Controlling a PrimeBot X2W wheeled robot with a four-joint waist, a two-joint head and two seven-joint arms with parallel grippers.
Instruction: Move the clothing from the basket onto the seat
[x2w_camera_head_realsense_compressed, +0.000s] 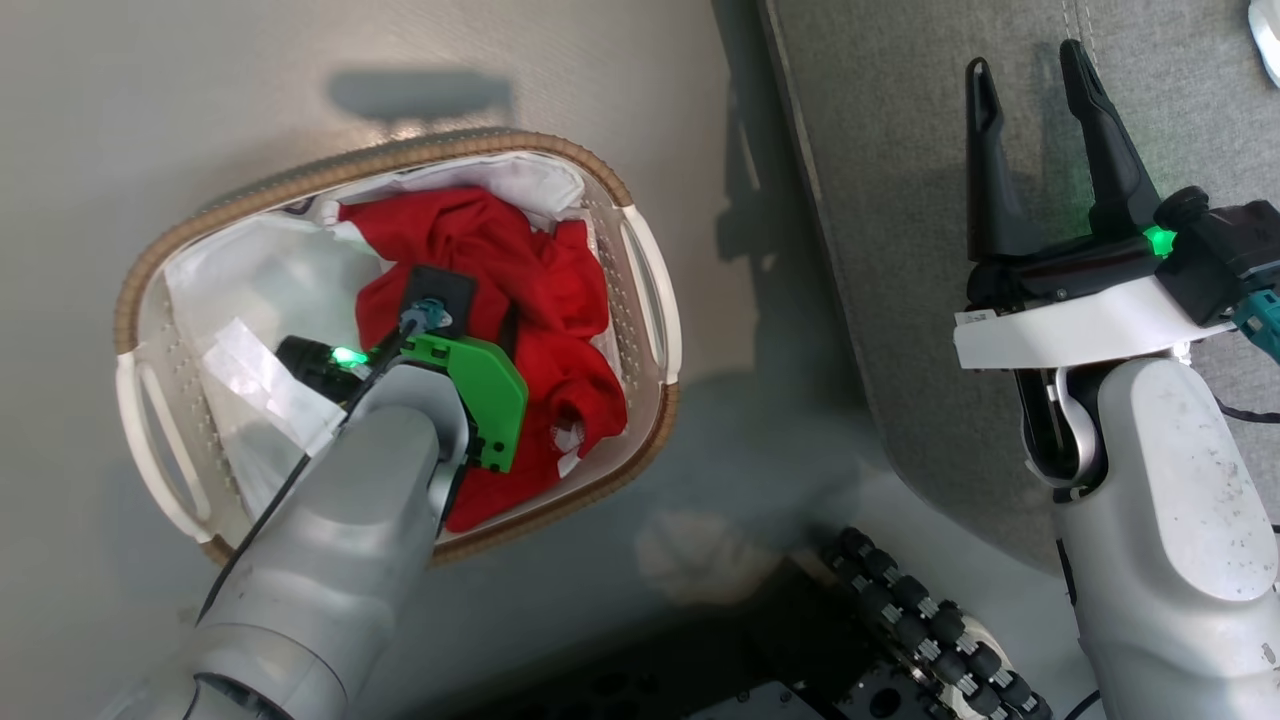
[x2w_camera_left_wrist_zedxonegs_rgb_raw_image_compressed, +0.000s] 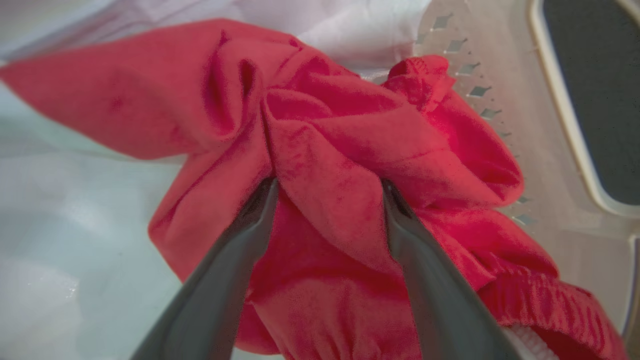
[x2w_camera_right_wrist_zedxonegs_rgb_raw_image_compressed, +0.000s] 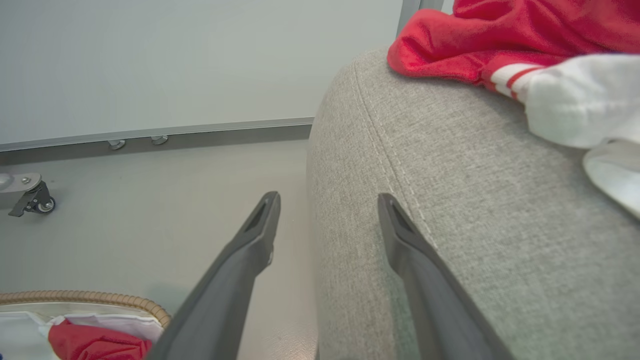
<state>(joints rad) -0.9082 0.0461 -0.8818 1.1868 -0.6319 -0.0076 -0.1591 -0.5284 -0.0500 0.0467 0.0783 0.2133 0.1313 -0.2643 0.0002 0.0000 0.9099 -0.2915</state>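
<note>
Clothing (x2w_camera_head_realsense_compressed: 545, 290): red heap lay in basket (x2w_camera_head_realsense_compressed: 400, 155), left of seat (x2w_camera_head_realsense_compressed: 900, 250); one garment (x2w_camera_right_wrist_zedxonegs_rgb_raw_image_compressed: 450, 45) lay on seat. Left pincer (x2w_camera_left_wrist_zedxonegs_rgb_raw_image_compressed: 328, 182): stood open, fingers sunk astride a fold, apparently to pinch it. Right pincer (x2w_camera_head_realsense_compressed: 1025, 60): gaped empty over seat, likely kept clear.

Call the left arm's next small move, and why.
Probably close the left gripper. Its fingers stand apart, tips sunk into the clothing with a raised fold between them, so a grasp looks set up but not made. It lies in the basket; the right gripper is open at the edge of the seat, holding nothing.
</note>
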